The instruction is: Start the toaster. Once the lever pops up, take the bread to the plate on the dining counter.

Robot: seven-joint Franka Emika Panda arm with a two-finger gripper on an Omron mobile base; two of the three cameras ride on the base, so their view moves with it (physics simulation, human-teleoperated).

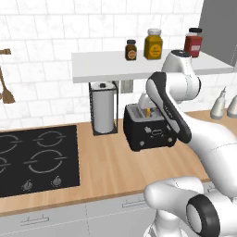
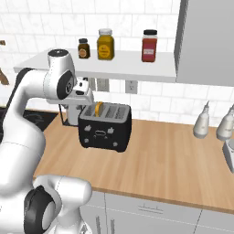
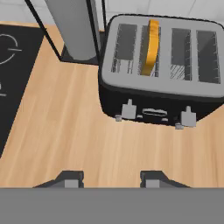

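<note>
The gripper (image 3: 109, 178) hangs empty above the counter, in front of the toaster (image 3: 159, 72), its jaws partly apart. The bread (image 3: 151, 46) stands in a slot; I'd judge every step remains. Around it: a wooden counter (image 1: 111, 164), black cooktop (image 1: 39, 157), paper-towel roll (image 1: 103, 107), jars on a shelf (image 2: 119, 66).

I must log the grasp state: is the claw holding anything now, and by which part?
Nothing is held. The claw hangs open above the counter, in front of the toaster; the bread sits in a slot.
</note>
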